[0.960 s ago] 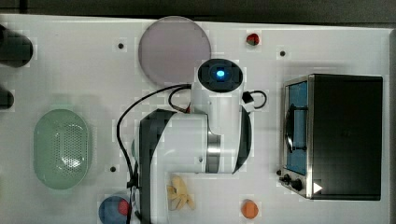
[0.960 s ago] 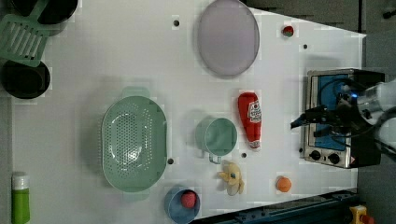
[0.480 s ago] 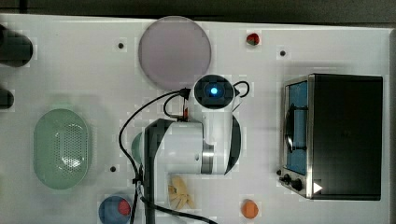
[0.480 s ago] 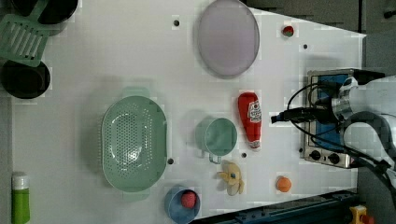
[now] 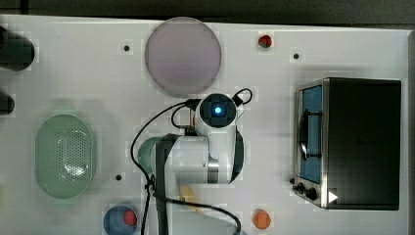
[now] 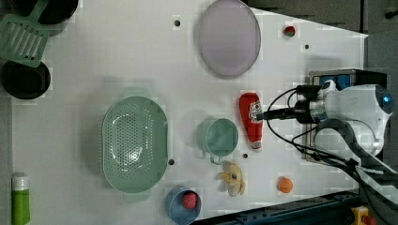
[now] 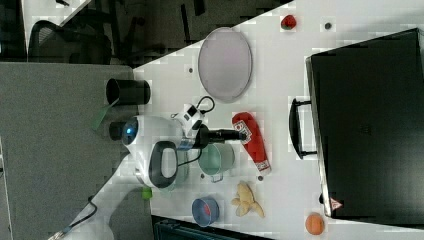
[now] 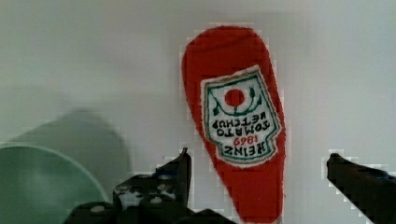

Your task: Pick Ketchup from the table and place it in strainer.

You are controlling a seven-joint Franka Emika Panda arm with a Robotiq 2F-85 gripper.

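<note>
Ketchup (image 6: 250, 119) lies flat, cap toward the left view's bottom

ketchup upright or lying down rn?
Lying down. The ketchup rests flat on the table, label facing up, beside the green cup.

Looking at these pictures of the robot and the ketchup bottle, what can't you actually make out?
- Top view: the ketchup is out of sight beneath the arm's white body.
- Wrist view: the ketchup has its cap end cut off by the frame edge; the green cup is partly cut off too.
- Left view: whether the pincer touches the ketchup cannot be told.
</note>
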